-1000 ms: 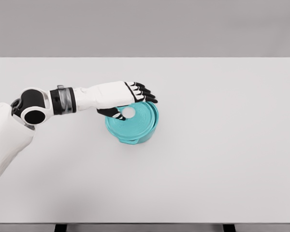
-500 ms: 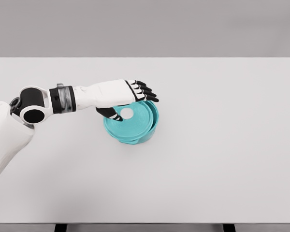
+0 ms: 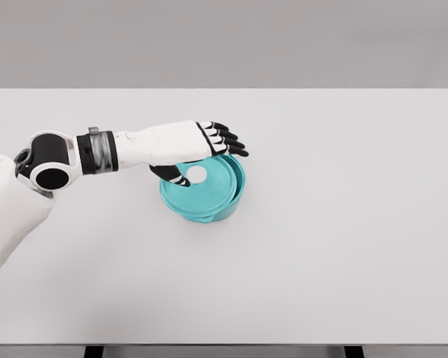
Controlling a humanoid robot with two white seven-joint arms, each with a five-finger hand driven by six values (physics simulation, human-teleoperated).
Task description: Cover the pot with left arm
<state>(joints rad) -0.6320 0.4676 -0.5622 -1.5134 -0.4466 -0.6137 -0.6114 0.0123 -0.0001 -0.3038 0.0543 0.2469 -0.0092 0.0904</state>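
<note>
White and plain, the table [image 3: 343, 246] fills most of the head view, and behind its far edge there is only a grey wall [image 3: 224, 41].

From the lower left the left arm [image 3: 97, 153] comes in. Its white upper part rises along the left edge, bends at a round black and white joint, and then the forearm runs almost level to the right. The left hand [image 3: 190, 142] is at the end of it, palm facing down, above the back left part of the pot. The black fingers [image 3: 228, 139] are stretched out and slightly spread, pointing to the right over the far rim. The thumb [image 3: 172, 175] reaches down in front of the lid, close to the knob. The hand looks relaxed and not closed around anything; whether the thumb touches the lid, I cannot tell.

The teal pot [image 3: 213, 212] stands a little left of the middle of the table. The teal lid [image 3: 209, 186] lies on top of it, with ring-shaped steps on its surface and a small white knob [image 3: 197, 174] near its middle. The lid seems shifted slightly to the left and front against the pot, since a thin part of the pot rim shows at the right side.

The hand hides the back left part of the lid and rim. The right arm is not seen.
</note>
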